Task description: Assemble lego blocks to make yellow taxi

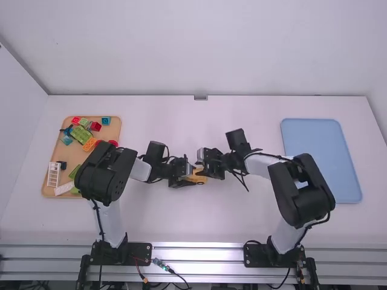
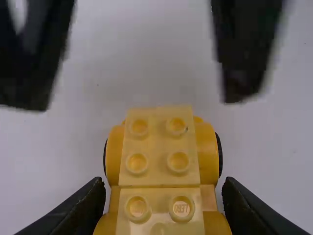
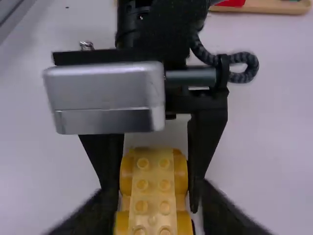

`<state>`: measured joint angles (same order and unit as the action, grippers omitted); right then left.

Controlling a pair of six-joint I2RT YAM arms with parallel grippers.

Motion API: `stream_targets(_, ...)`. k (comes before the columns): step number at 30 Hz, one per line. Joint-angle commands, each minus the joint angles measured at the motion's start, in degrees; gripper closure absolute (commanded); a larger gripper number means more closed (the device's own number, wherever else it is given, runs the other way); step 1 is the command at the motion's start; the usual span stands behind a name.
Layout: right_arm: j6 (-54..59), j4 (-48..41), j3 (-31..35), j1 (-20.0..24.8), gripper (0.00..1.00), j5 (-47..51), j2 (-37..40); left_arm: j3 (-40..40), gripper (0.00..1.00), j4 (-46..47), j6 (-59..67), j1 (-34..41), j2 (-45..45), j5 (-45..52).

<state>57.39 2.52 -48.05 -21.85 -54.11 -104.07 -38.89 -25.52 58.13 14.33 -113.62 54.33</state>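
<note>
Near the table's middle in the high view, my left gripper (image 1: 188, 179) and my right gripper (image 1: 204, 171) meet around a yellow brick car (image 1: 198, 176). In the left wrist view the studded yellow car (image 2: 159, 161) has dark-edged round sides, and my left gripper (image 2: 164, 185) is shut on it from both sides. Beyond its far end my right gripper's fingers (image 2: 244, 44) stand wide apart. From the right wrist, the yellow car (image 3: 153, 188) lies between the left gripper's fingers (image 3: 207, 137); my right gripper (image 3: 156, 196) is open around it without visible contact.
At the left a wooden tray (image 1: 120, 130) holds several coloured bricks, green, red, blue and orange, plus a white ladder-like piece (image 1: 53, 174). A flat blue tray (image 1: 320, 151) lies at the right. The left arm's elbow overhangs the wooden tray's near right corner.
</note>
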Motion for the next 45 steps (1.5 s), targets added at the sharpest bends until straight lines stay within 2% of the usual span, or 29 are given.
stream_targets(1, 1.0, -0.3, -0.4, 0.0, 1.0, -0.4, 0.4, 0.9, 0.55, 0.9, 1.0, 0.4, -1.1, -4.5)
stream_targets(5, 0.9, 2.0, 1.1, 0.0, 1.0, 0.2, -0.8, 0.9, 0.57, 0.8, 1.0, 0.7, -1.1, -4.5)
stream_targets(13, -3.2, 9.1, 1.9, 0.2, 1.0, -0.1, -7.9, 0.9, 0.57, 0.6, 1.0, 0.4, -1.0, -4.5)
stream_targets(23, -3.1, 9.2, 3.0, 0.1, 1.0, 0.2, -8.3, 0.9, 0.58, -1.2, -2.1, 0.3, -1.0, -6.8)
stream_targets(31, -1.6, 9.8, 5.4, 1.7, 1.0, 0.2, -8.3, 0.9, 0.6, -1.0, -2.0, 0.4, -1.1, -6.8)
stream_targets(45, -4.9, 13.7, 6.5, -0.3, 1.0, 4.5, -8.3, 0.9, 0.62, 0.3, 0.0, 0.7, -1.0, -6.8)
